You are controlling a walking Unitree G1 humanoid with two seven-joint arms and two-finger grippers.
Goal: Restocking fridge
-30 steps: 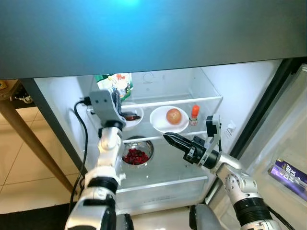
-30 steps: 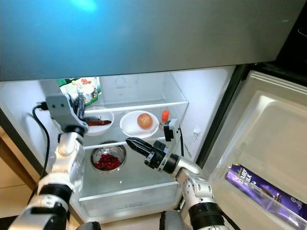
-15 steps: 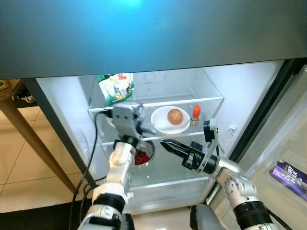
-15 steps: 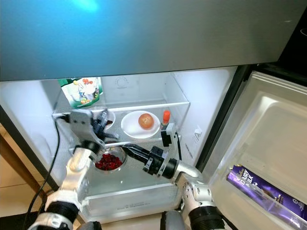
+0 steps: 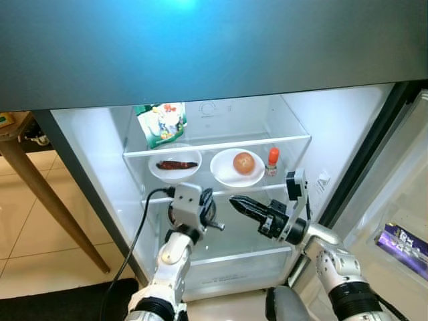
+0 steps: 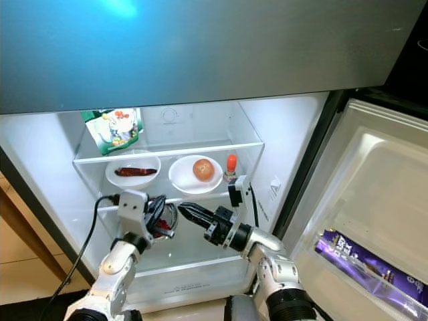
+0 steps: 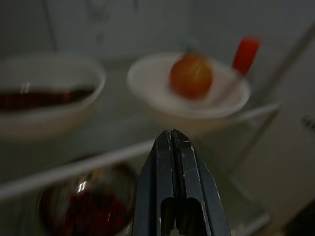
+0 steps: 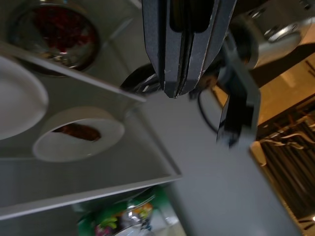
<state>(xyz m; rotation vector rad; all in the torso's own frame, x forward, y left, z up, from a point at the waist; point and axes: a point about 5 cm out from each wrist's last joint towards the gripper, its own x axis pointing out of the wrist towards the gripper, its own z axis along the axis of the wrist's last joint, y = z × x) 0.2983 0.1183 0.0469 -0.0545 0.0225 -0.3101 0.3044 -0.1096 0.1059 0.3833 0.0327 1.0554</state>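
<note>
Fridge (image 5: pixel 294 120) stands open, its shelf (image 5: pixel 221 144) lit; a green pouch (image 5: pixel 160 122) leans at the back left; below it the white bowl of dark chili (image 5: pixel 174 164) is in plain sight again, since the left arm that covered it a second ago has dropped away; the left hand (image 5: pixel 215 225), fingers pressed shut on nothing, now hovers lower, before the steel bowl of red berries (image 6: pixel 162 224); next along sits the plate with the orange fruit (image 5: pixel 243 162), then the small red-capped bottle (image 5: pixel 272 159); the right hand (image 5: pixel 235 201), also closed and empty, points leftward under the shelf, little changed; a purple packet (image 5: pixel 403 241) lies in the door.
</note>
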